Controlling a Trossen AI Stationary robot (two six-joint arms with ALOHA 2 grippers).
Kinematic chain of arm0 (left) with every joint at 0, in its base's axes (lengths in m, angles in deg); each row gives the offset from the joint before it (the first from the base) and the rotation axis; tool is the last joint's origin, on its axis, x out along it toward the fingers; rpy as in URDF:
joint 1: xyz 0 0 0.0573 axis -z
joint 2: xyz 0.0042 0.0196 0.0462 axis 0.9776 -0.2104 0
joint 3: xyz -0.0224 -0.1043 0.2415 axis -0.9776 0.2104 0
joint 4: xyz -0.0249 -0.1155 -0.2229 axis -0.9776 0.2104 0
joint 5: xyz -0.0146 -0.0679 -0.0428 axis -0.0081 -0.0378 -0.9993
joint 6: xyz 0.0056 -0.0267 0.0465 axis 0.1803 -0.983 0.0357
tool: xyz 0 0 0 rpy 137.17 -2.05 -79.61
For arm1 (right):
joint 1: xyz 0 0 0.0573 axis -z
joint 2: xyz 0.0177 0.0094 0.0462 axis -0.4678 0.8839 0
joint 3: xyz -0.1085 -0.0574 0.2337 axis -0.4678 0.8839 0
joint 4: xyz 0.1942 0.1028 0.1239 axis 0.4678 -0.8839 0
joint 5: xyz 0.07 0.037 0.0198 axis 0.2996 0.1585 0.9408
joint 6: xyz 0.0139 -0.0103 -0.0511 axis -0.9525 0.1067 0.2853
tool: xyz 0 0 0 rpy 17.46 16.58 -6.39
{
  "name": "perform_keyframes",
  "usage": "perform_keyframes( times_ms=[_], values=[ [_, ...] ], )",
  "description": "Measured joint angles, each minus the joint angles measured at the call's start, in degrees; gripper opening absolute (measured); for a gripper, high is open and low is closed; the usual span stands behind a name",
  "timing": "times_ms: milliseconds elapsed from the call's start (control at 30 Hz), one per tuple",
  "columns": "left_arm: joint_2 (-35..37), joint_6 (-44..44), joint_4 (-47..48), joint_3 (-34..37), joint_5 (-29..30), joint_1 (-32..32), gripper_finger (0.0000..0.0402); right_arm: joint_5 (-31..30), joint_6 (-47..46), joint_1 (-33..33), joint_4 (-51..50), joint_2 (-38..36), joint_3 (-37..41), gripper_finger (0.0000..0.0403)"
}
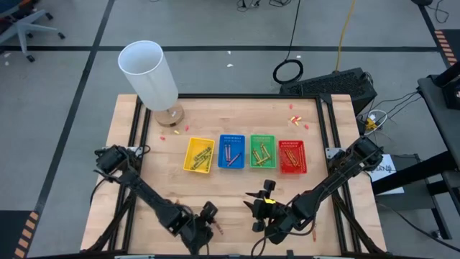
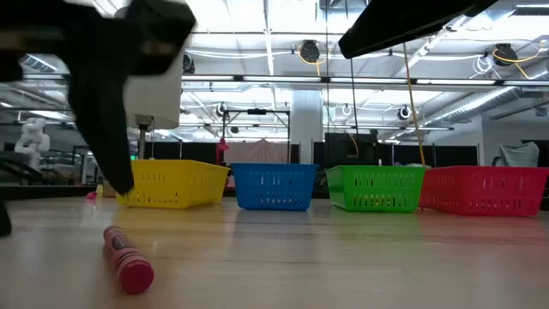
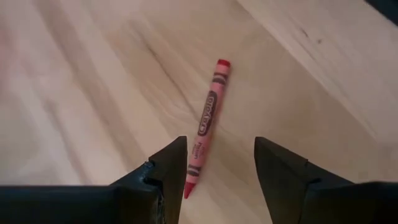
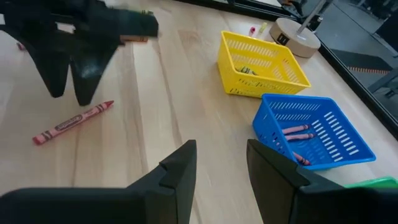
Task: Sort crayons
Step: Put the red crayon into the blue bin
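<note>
Left gripper [image 3: 216, 163] jaws apart, straddling red crayon [image 3: 206, 126] on worktop [image 3: 93, 93]; right gripper [image 4: 221, 163] jaws apart, empty.

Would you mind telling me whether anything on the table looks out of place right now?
Yes: one red crayon lies loose on the bare wood near the table's front edge, outside all four trays, just ahead of the left pincer, which is open. A few small scraps also sit scattered behind the red tray.
</note>
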Motion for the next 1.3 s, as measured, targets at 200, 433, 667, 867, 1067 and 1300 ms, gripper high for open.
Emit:
perform_keyframes(
  times_ms=[200,433,667,867,1067,1300],
  values=[
    [0.0,2.35,0.21,0.0,-10.15,-4.87,0.0177,0.0,0.13,0.13,-0.01,0.0,0.0,0.0126],
    [-1.01,3.12,0.02,-0.04,-17.98,-8.27,0.0177,0.0,1.18,0.13,-0.03,0.0,0.0,0.0126],
    [-3.36,2.11,-0.2,-0.31,-18.88,-9.16,0.0166,0.04,1.18,0.13,-0.22,0.0,0.0,0.0126],
    [-3.66,1.59,-0.56,-0.21,-18.81,-9.12,0.0105,0.98,2.48,0.11,-0.7,0.0,0.0,0.0126],
    [-3.8,1.59,-1.69,-0.15,-16.36,-8.92,0.0031,7.88,1.47,0.11,-0.86,0.0,0.0,0.0126],
    [-2.83,1.57,-2.26,-0.04,-14.94,-8.43,0.0014,8.92,3.05,0.07,-0.9,0.0,0.0,0.0126]
  ],
)
